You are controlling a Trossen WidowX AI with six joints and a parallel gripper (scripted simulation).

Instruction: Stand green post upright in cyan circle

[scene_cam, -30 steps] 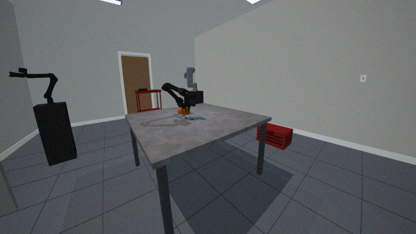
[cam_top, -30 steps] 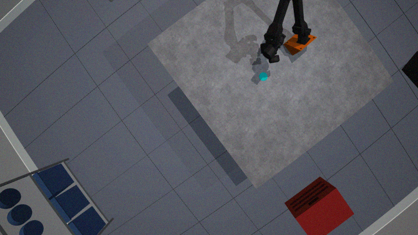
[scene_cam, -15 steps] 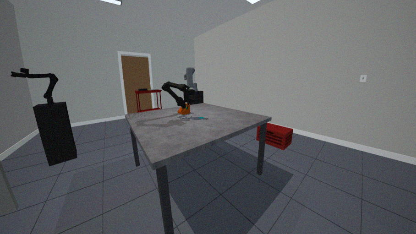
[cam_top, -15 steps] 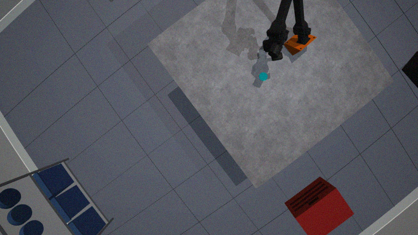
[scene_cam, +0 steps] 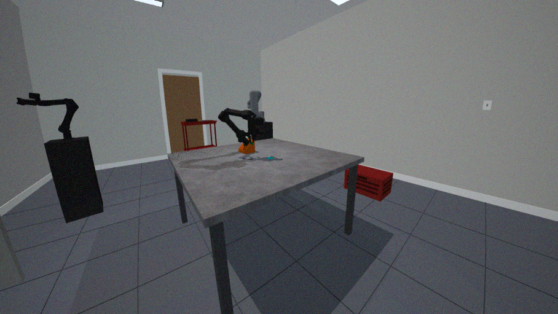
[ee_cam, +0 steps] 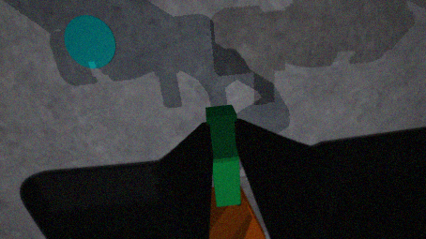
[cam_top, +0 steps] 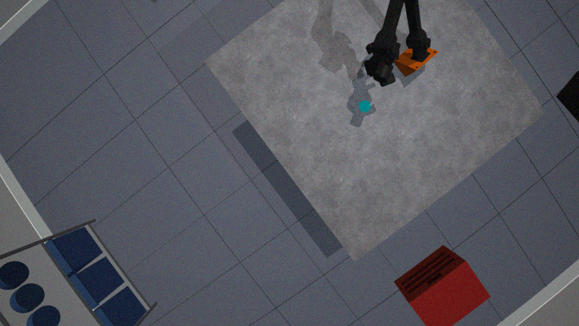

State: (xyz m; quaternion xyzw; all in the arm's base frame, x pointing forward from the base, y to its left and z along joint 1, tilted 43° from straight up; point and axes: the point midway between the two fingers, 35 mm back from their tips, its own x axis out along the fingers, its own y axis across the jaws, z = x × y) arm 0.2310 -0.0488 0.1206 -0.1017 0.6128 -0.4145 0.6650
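My gripper [cam_top: 386, 80] [ee_cam: 221, 127] is shut on the green post [scene_cam: 251, 142] [ee_cam: 227, 181]. The post sits between the fingertips in the wrist view, its dark green end sticking out at the top and its lighter face below. It is held up off the table; its exact tilt is hard to tell. In the top view the arm hides the post. The cyan circle [cam_top: 364, 106] [scene_cam: 270, 158] [ee_cam: 89, 41] lies flat on the table, away from the gripper, at the upper left of the wrist view. Arm shadow covers most of it.
The orange base plate [cam_top: 432, 52] [scene_cam: 243, 150] [ee_cam: 235, 223] of my arm is close behind the gripper on the grey table [cam_top: 426, 155] [scene_cam: 263, 183]. A red crate [cam_top: 456, 298] [scene_cam: 372, 179] is on the floor beyond the table.
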